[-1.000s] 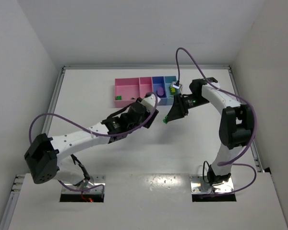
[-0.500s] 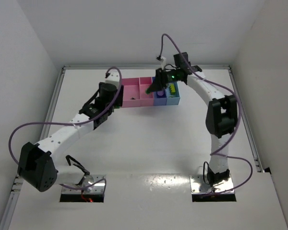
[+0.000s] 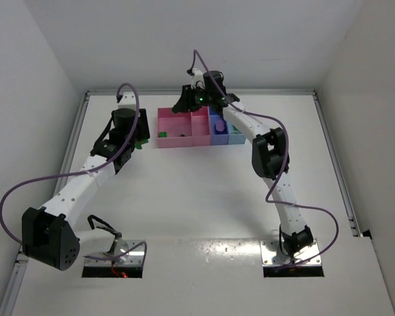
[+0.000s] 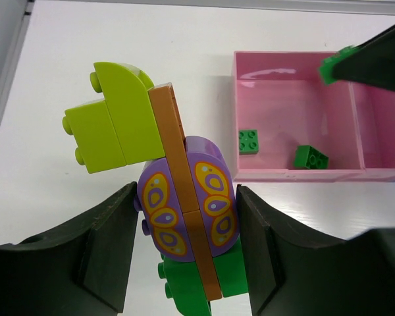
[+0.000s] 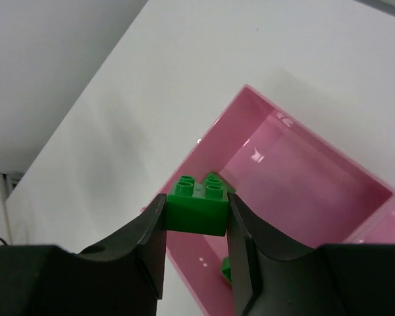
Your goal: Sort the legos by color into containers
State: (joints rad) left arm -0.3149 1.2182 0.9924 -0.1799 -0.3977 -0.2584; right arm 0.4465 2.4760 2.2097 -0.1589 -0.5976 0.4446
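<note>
My left gripper (image 4: 187, 197) is shut on a stuck-together clump of legos (image 4: 184, 214): a purple butterfly-print brick with an orange plate, a green brick below and a yellow-green brick (image 4: 112, 118) above. It hangs over the table, just left of the wide pink tray (image 4: 293, 176), which holds two green bricks (image 4: 248, 141) (image 4: 310, 157). My right gripper (image 5: 197, 204) is shut on a green brick (image 5: 199, 209) above that tray's (image 5: 303, 191) far part. In the top view, the left gripper (image 3: 138, 141) is beside the tray row and the right gripper (image 3: 183, 105) is over its far edge.
To the right of the wide pink tray (image 3: 174, 126) stand the narrow pink tray (image 3: 199, 125), the purple-blue tray (image 3: 216, 133) with a purple piece in it, and the light blue tray (image 3: 235, 135). White walls enclose the table on three sides.
The right gripper carried its green brick from mid-table, over the blue trays, to the wide pink tray. The left gripper swung left with its clump, from in front of the trays to their left side.
</note>
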